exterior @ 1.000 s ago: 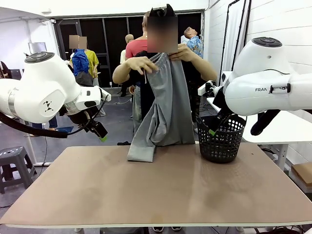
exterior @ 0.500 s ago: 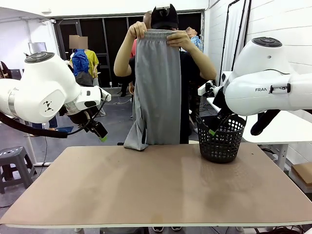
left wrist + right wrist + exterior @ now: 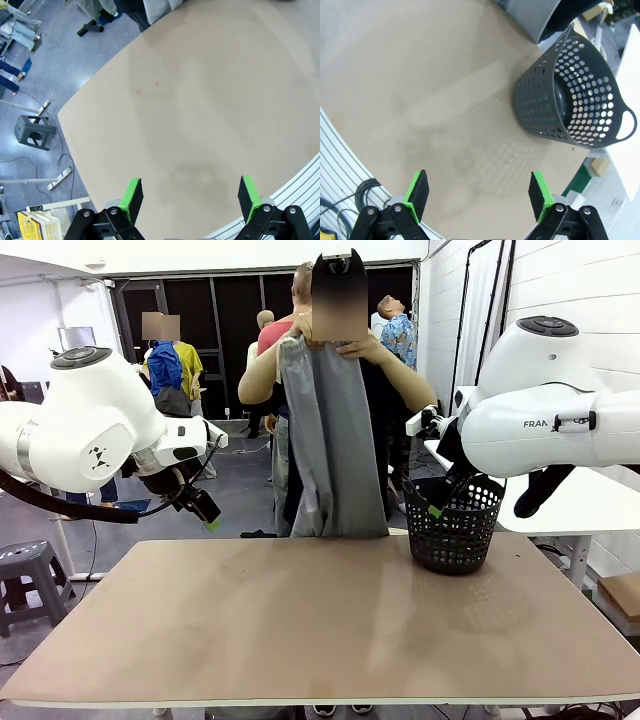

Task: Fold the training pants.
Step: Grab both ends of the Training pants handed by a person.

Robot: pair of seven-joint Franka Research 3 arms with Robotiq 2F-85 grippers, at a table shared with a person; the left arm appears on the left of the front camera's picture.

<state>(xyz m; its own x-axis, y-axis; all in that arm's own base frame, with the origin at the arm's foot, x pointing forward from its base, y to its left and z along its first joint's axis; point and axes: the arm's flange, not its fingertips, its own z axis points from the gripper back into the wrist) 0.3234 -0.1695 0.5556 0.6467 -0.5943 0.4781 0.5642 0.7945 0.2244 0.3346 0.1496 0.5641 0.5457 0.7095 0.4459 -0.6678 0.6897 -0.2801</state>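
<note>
Person (image 3: 410,382) holds up hanging training pants (image 3: 338,450)

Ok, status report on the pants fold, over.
Both open and empty: left pincer, right pincer, above the table. The training pants hang from the person's hands at the far edge. A black basket stands far right.

Hands (image 3: 352,344) are closer together than 0.5 s ago, waistband lower. Pants (image 3: 335,440) hang bunched and narrower, not spread flat. Hem sits nearer the basket (image 3: 455,530).
</note>
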